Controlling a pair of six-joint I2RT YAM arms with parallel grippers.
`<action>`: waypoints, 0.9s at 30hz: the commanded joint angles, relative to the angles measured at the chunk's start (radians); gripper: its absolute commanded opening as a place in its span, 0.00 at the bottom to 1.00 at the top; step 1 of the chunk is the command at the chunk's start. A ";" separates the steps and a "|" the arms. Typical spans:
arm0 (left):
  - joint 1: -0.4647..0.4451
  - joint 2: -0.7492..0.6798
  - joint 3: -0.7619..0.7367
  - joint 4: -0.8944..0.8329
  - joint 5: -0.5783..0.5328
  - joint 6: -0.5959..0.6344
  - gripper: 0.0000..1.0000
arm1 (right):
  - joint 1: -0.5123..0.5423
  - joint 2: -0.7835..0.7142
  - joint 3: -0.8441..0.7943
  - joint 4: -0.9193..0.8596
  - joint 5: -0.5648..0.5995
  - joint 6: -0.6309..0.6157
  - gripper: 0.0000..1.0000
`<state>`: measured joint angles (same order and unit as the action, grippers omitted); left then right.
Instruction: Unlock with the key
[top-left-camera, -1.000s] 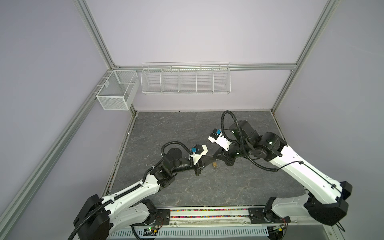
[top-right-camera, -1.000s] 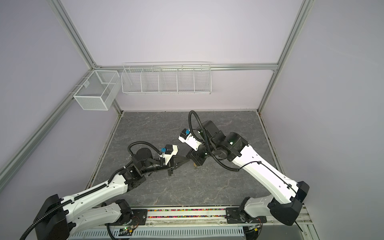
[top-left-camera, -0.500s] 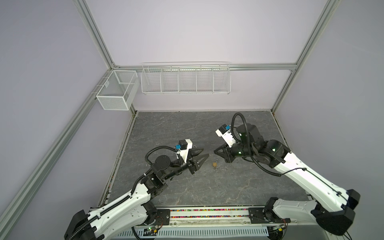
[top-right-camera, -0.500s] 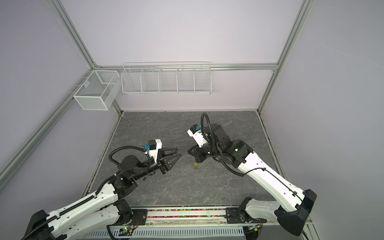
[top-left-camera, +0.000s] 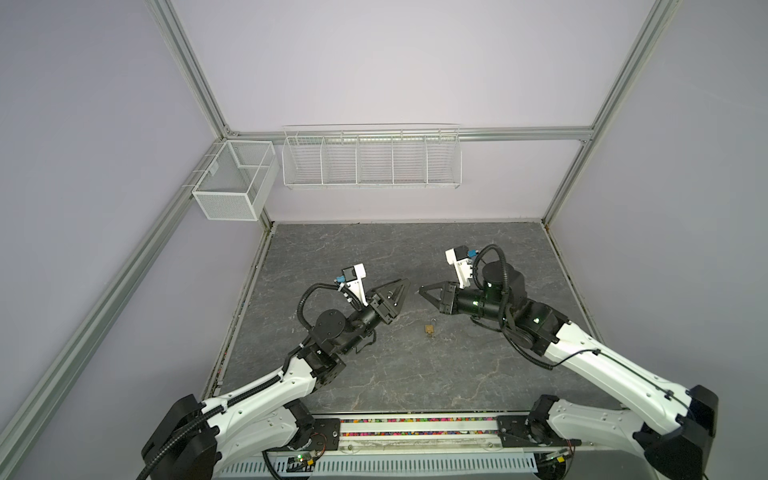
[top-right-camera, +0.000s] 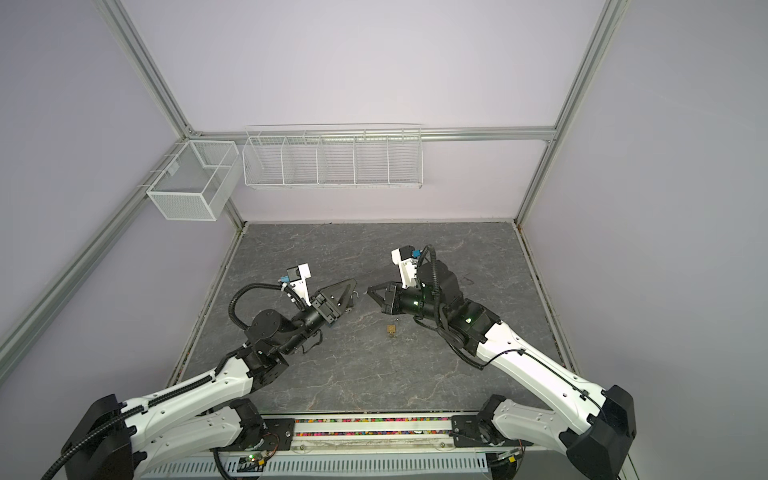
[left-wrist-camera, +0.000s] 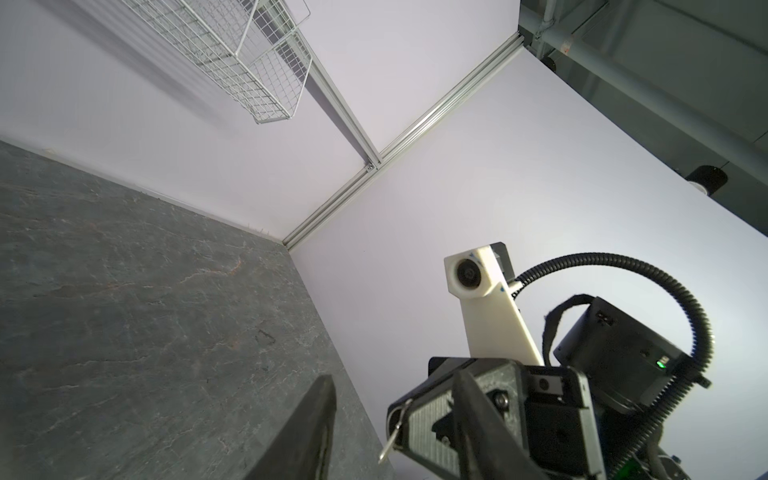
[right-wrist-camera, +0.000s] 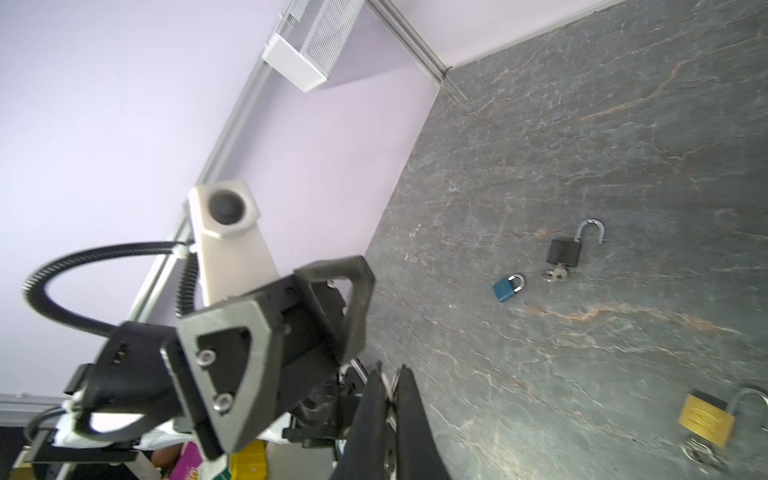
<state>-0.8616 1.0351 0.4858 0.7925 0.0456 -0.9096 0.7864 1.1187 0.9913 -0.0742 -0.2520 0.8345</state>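
In both top views your right pincer (top-left-camera: 420, 289) is closed, and the brass padlock (top-left-camera: 430, 330) lies on the worktop (top-left-camera: 374, 374) at six o'clock from it. The left wrist view shows your left pincer (left-wrist-camera: 392, 378) gaping empty and a thin metal piece, likely the key (left-wrist-camera: 388, 436), nipped by the right. Only the right wrist view shows the blue padlock (right-wrist-camera: 508, 286), shackle shut: steady it, then line the key up squarely.

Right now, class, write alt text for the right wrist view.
On the grey table lie a blue padlock, a black padlock with its shackle open and a brass padlock. The open left claw looms in front.
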 joint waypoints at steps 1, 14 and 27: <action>-0.014 0.024 0.018 0.121 -0.012 -0.079 0.44 | 0.004 0.006 -0.016 0.175 -0.005 0.118 0.07; -0.019 0.073 0.018 0.255 -0.049 -0.101 0.29 | 0.030 0.049 -0.021 0.243 -0.006 0.164 0.07; -0.019 0.086 0.020 0.275 -0.049 -0.109 0.04 | 0.037 0.055 -0.017 0.247 0.002 0.152 0.07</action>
<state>-0.8772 1.1191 0.4858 1.0161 -0.0051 -1.0122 0.8162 1.1664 0.9798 0.1551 -0.2523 0.9730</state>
